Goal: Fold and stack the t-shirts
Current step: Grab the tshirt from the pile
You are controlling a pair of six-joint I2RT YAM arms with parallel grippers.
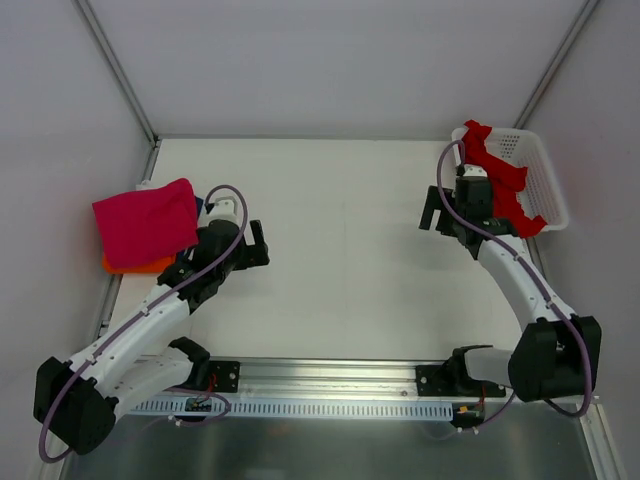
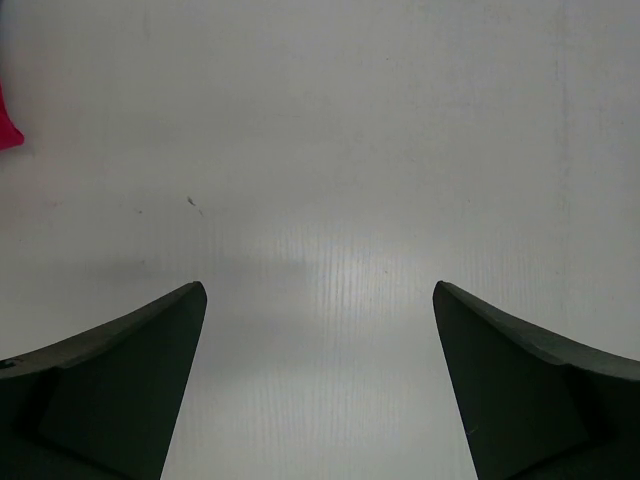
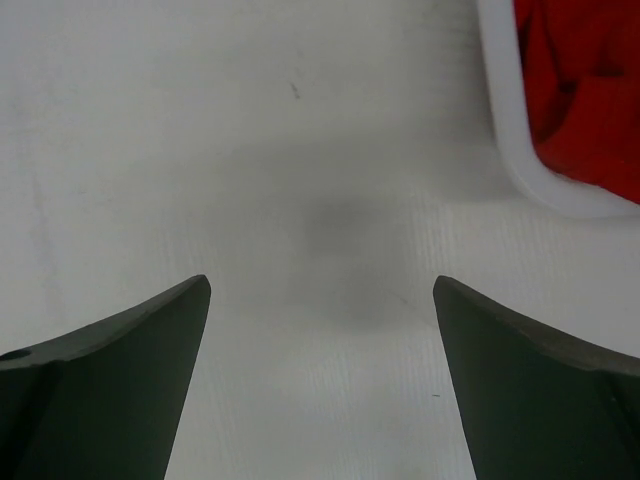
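Observation:
A bright red t-shirt (image 1: 500, 178) lies crumpled in the white mesh basket (image 1: 548, 170) at the back right, spilling over its rim. It also shows in the right wrist view (image 3: 590, 90). A folded magenta-pink shirt (image 1: 145, 222) tops a stack at the left, with an orange shirt (image 1: 135, 266) under it and a blue sliver (image 1: 199, 206) at its right edge. My left gripper (image 1: 257, 244) (image 2: 318, 288) is open and empty over bare table, right of the stack. My right gripper (image 1: 431, 211) (image 3: 321, 282) is open and empty, just left of the basket.
The basket's rim (image 3: 510, 150) is at the upper right of the right wrist view. A magenta cloth corner (image 2: 6, 128) shows at the left edge of the left wrist view. White walls close in the table at back and sides.

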